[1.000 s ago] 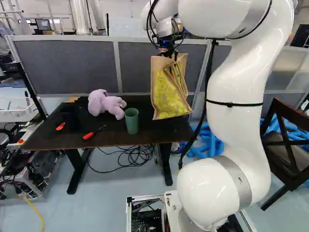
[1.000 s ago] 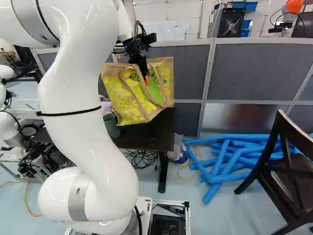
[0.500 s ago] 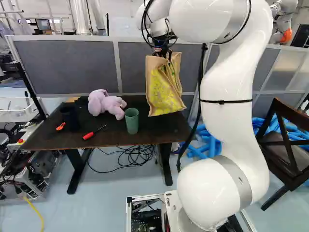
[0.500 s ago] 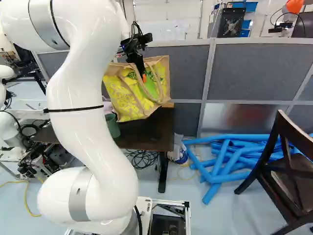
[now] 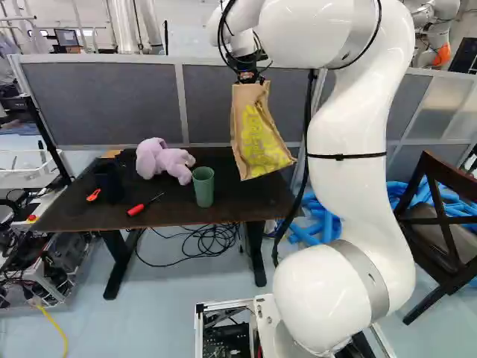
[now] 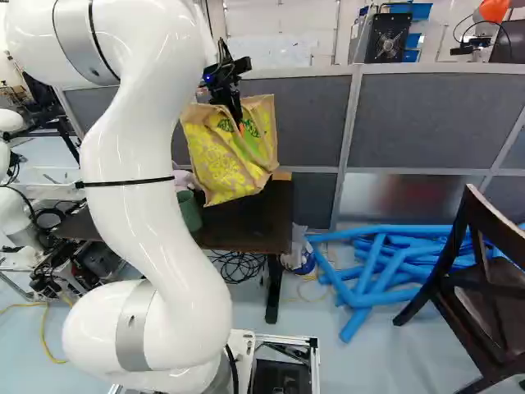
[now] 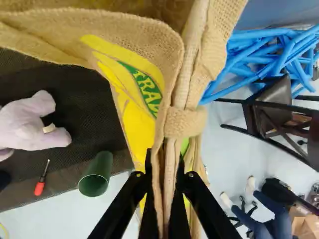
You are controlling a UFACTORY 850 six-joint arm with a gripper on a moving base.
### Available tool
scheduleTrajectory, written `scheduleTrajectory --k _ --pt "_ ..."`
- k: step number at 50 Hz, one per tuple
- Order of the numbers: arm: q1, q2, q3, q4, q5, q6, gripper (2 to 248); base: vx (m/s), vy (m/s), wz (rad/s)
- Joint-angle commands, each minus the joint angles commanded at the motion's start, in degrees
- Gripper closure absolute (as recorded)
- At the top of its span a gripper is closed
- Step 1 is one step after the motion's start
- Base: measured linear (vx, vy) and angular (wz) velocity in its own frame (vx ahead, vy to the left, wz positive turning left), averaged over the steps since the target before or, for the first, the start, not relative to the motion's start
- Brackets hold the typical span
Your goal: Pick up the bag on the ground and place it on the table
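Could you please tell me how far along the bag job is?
Lifting looks done: the bag is off the ground. In progress: the hand is closed on its handles, and it hangs tilted at one end of the table. Apparently left: settling it there and letting go; its bottom is still clear of the table.

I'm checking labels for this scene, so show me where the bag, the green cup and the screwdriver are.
Bag [image 6: 223,164]: right base view, on its yellow printed side.
Green cup [image 5: 203,188]: left base view, on its outer wall.
Screwdriver [image 7: 39,188]: wrist view, on its red handle.
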Motion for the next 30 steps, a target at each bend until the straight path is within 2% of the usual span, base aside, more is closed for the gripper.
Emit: scheduleTrajectory --k 16,30 --pt "0.0 0.0 0.0 0.0 0.0 -9.34 229 0.0 0.0 0.0" --pt "0.0 -0.13 0.04 0.0 0.3 -10.75 229 0.0 0.0 0.0"
